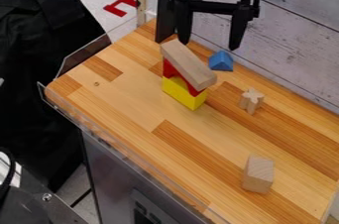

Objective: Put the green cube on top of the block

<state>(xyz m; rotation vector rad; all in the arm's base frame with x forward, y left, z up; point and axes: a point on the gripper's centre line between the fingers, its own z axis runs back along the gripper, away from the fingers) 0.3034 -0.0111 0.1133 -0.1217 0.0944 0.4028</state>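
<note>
The claw (pixel 209 45) hangs at the top of the frame, spread and pinching nothing; the placing is left to do. Below, a long wooden block (pixel 188 63) caps a red-and-yellow stack (pixel 183 93) on the desk (pixel 132 101), its long axis slanting from upper left to lower right. Perhaps the squat wooden block (pixel 257 174), lower right, is meant instead.
</note>
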